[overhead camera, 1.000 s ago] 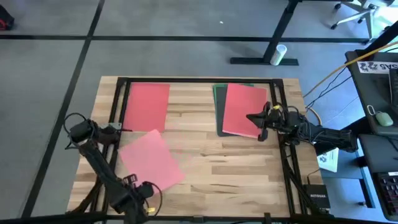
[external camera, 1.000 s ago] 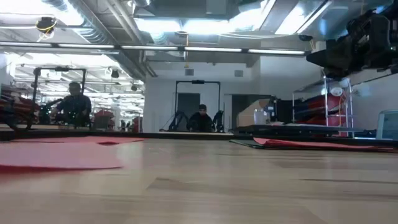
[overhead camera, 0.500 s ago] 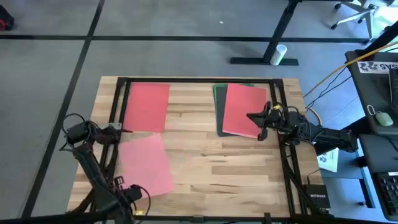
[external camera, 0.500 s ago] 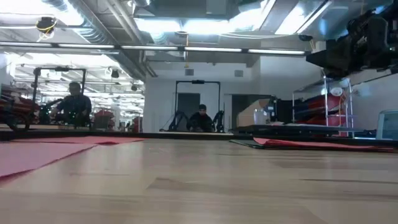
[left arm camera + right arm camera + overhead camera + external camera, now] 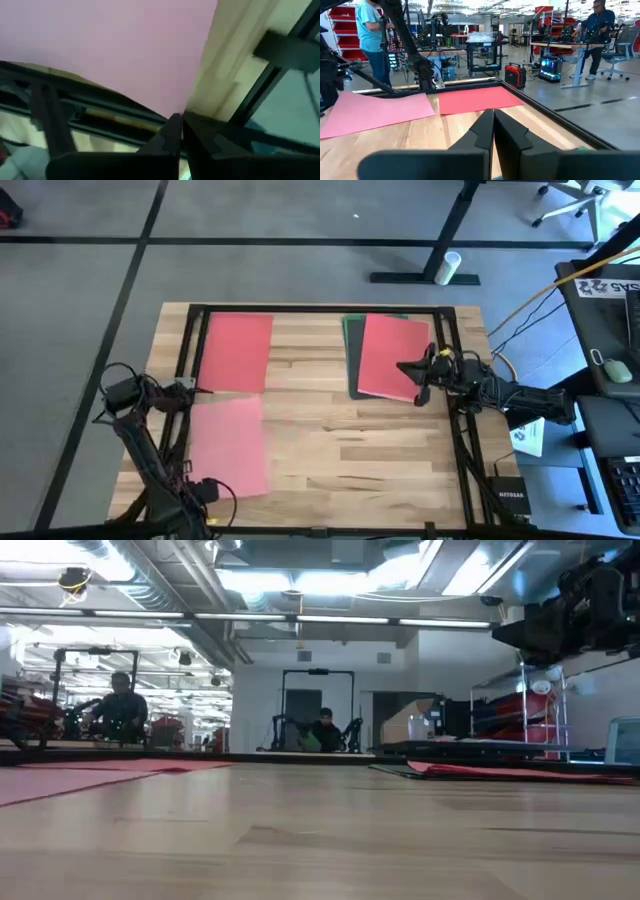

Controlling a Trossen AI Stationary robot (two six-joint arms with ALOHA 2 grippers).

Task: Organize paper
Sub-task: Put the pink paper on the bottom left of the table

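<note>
A pink sheet (image 5: 232,445) lies flat at the table's near left, its long sides running near to far. My left gripper (image 5: 203,492) is shut at its near left corner. A red sheet (image 5: 237,352) lies flat at the far left. Another red sheet (image 5: 390,355) rests slightly askew on a dark green sheet (image 5: 352,340) at the far right. My right gripper (image 5: 415,378) hangs shut over that pile's near right corner. In the low view its arm (image 5: 590,600) stands above the table. My left gripper pinches the pink sheet's near left corner (image 5: 172,102) between its two shut fingers (image 5: 165,140). The corner narrows down into the fingertips. The rest of the sheet lies flat on the table.
A black frame (image 5: 190,340) runs along the table's left, far and right sides. Bare wood (image 5: 370,450) fills the near right half. People and benches (image 5: 370,30) show in the room beyond the table.
My left gripper has gone toward the table's left edge with the pink sheet's corner. The sheet has slid left and turned about on the table. It lay slanted before. Now its long sides are square with the table's edges.
</note>
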